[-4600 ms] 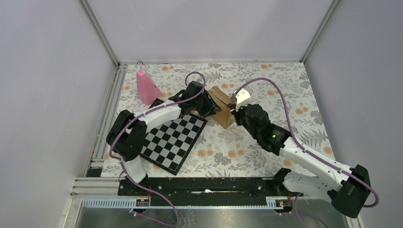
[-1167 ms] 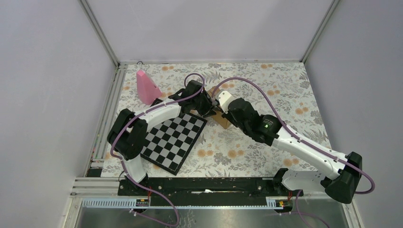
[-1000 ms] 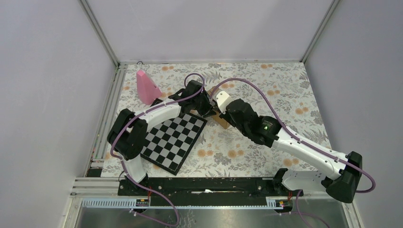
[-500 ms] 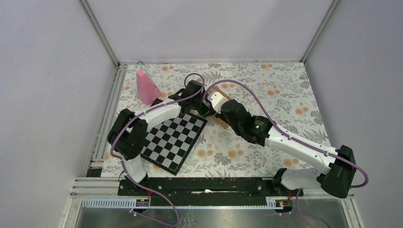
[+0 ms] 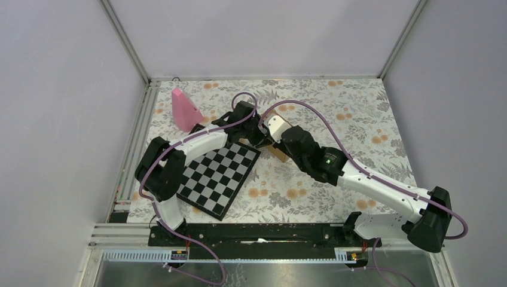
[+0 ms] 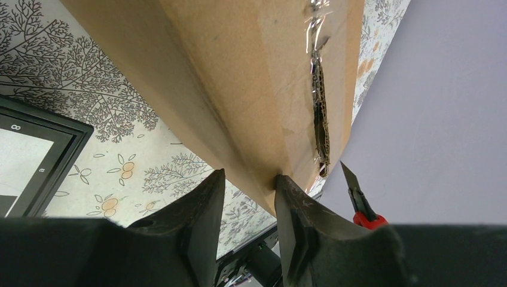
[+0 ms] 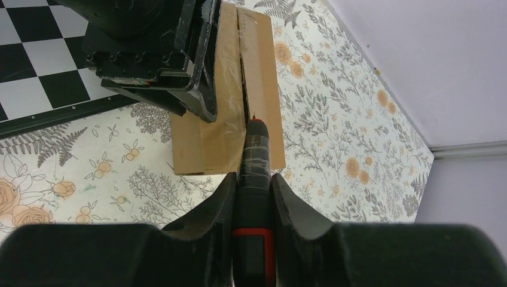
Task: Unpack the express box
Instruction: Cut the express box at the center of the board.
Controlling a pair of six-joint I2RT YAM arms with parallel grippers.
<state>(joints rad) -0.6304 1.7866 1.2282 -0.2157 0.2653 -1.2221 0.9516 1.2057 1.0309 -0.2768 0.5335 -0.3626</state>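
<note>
Right wrist: express box (image 7: 260, 89) beside chessboard (image 7: 36, 72), long axis running away from me; right claw (image 7: 252, 179) holds knife (image 7: 254, 158), left claw (image 6: 248, 184) the box.

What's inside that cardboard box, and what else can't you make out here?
- Contents: the express box has its flaps down; the left wrist view shows only a dark slit along the seam.
- Box in the top view: mostly under the left gripper and right gripper.
- Utility knife tip: right wrist view, too small to tell if it enters the seam.
- Chessboard: cut off by both wrist views' edges.
</note>
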